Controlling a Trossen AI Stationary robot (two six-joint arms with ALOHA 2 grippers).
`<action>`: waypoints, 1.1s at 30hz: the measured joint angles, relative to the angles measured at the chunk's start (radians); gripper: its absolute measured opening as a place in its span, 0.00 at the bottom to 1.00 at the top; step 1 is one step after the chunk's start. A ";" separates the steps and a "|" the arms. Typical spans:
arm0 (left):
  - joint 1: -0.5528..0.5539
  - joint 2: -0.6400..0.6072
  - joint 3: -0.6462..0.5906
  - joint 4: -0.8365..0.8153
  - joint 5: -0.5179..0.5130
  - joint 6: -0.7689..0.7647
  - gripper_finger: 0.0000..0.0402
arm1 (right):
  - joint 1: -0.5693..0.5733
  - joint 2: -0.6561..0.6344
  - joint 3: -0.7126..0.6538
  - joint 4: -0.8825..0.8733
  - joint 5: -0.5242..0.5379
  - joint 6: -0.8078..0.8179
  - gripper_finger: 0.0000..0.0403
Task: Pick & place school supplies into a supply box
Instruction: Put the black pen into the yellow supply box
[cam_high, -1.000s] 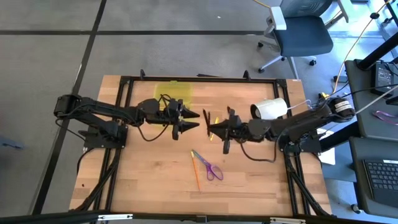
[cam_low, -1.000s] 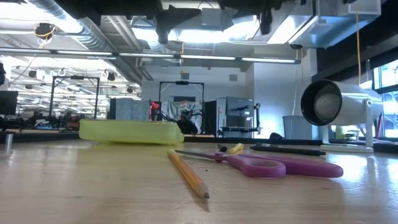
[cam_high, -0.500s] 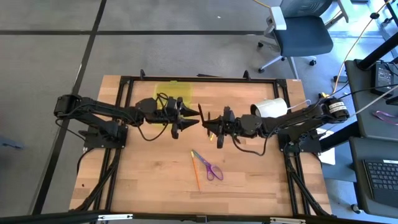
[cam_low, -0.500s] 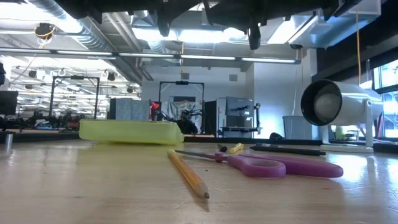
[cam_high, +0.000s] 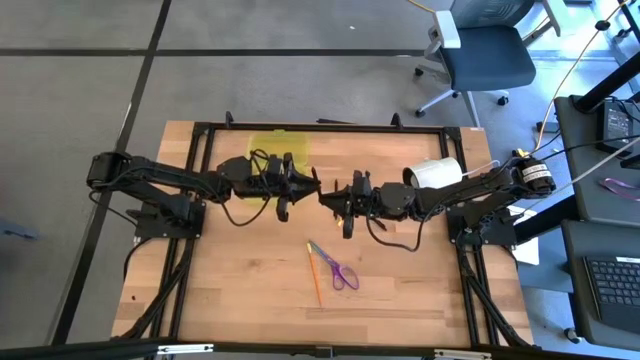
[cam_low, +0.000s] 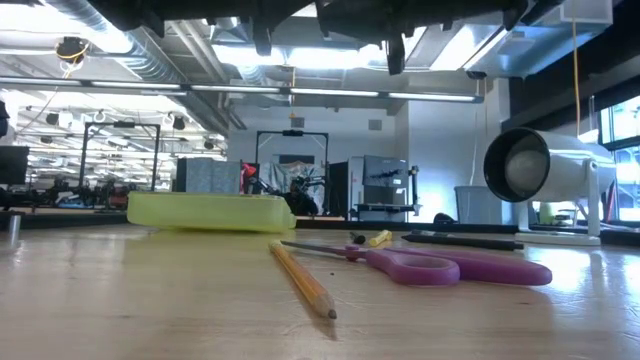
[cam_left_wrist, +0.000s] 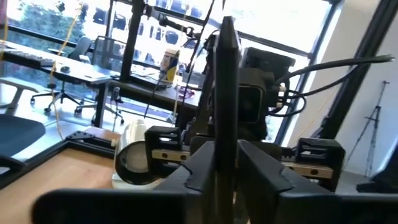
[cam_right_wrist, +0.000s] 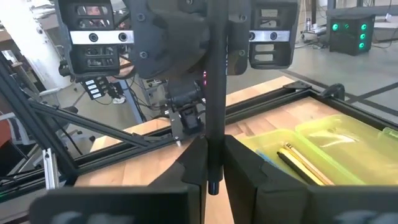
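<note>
Both hands meet mid-air, left hand (cam_left_wrist: 225, 168) and right hand (cam_right_wrist: 214, 165) each pinching one black pen (cam_right_wrist: 216, 74).

Supply box (cam_high: 275, 150), translucent yellow-green, is seen open at the worktop's far edge, pencils inside. Purple-handled scissors (cam_high: 338, 268) and an orange pencil (cam_high: 315, 276) lie flat mid-worktop.

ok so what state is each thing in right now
left gripper: fingers shut on black pen, mid-air
right gripper: fingers shut on the same pen
supply box: open, pencils inside
scissors: closed, flat on table
loose pencil: lying beside scissors
white cylinder: on its side
</note>
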 joint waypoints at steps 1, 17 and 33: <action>0.000 0.000 0.000 0.000 -0.008 0.000 0.11 | 0.000 0.000 0.000 0.000 0.001 0.000 0.11; 0.023 0.000 0.001 -0.029 -0.006 0.028 0.05 | -0.019 -0.026 0.000 -0.264 -0.053 0.042 0.34; 0.264 -0.006 0.001 -0.826 -0.014 0.136 0.04 | -0.037 -0.046 0.000 -0.867 -0.068 0.263 0.46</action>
